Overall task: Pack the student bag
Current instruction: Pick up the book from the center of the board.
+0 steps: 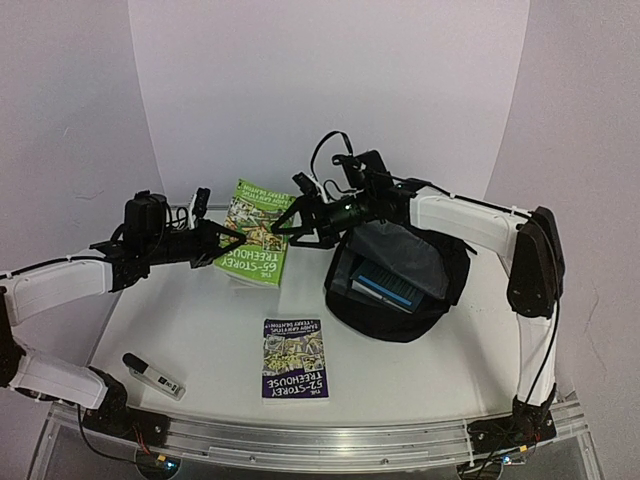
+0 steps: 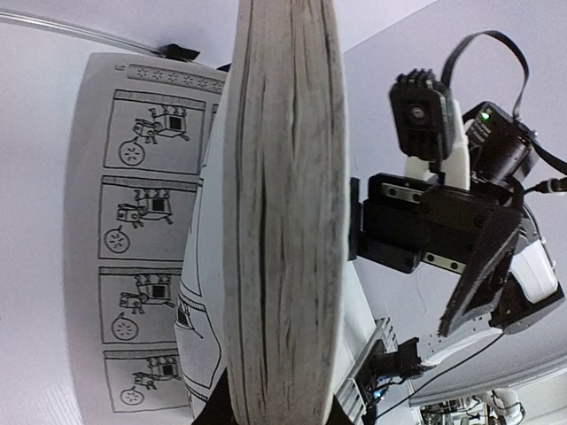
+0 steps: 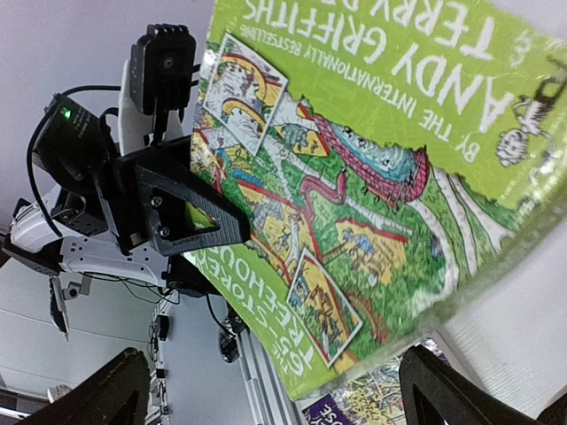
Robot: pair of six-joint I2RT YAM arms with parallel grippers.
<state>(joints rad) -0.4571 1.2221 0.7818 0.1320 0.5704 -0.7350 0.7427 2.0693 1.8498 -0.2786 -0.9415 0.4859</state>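
White walls curve round a white table (image 1: 200,320). Left fingers (image 3: 190,221) are clamped on one edge of a green book (image 1: 256,240), holding it tilted and, it seems, clear of the table. Right fingers (image 3: 120,390) stand wide apart just beside its other edge, gripping nothing. To the right lies the bag (image 1: 400,325), mouth open, with a blue book (image 1: 385,288) inside. A purple book (image 1: 295,358) lies flat nearer the arms, and a marker (image 1: 152,375) lies by the left base.

Held by a single edge, the thick book may sag, twist and slip out. If the right fingers close badly they could shove it loose, or pinch only the cover so the pages fan open. The bag's drooping flap may also snag it.

Only the overhead view shows the bag and the gap to it. Only the left wrist view shows the page edges head-on, with a sheet of drawings splaying from the block. The right wrist view shows the left grip on the cover.
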